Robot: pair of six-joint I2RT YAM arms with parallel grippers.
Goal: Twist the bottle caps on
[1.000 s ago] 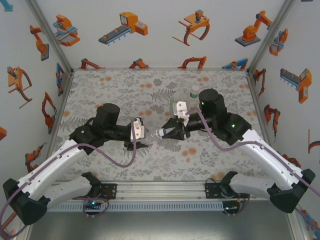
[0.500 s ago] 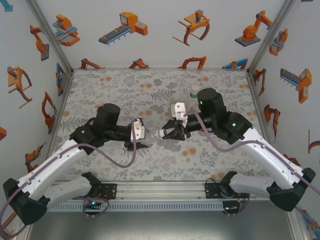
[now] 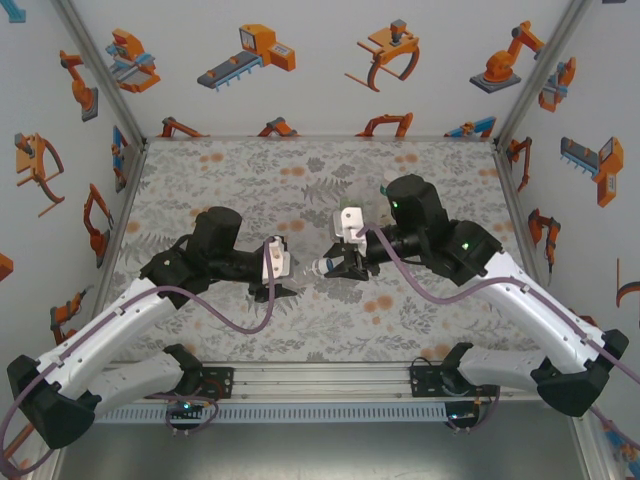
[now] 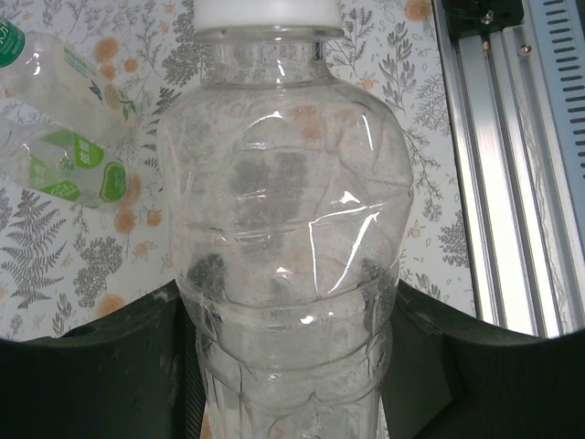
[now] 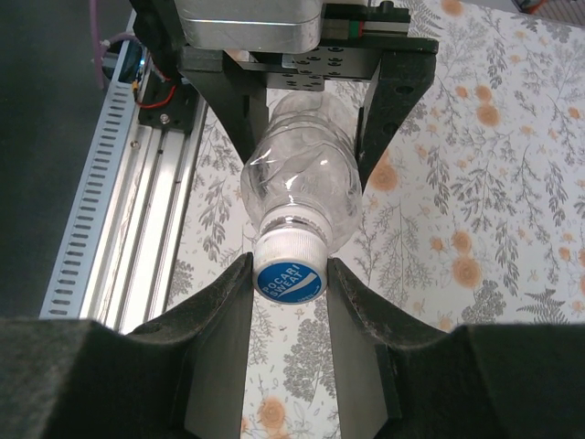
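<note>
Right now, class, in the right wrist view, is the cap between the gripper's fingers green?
No, the bottle cap in the right gripper has a blue top with white lettering.

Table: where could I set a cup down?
Bare: the table in its far-left corner, and the near strip by the rail between the arms. Crowded: the middle, where left claw holds a bottle and right claw its cap; another bottle behind the right arm.

Clear bottle horizontal between left fingers and right fingers, over floral table.
</note>
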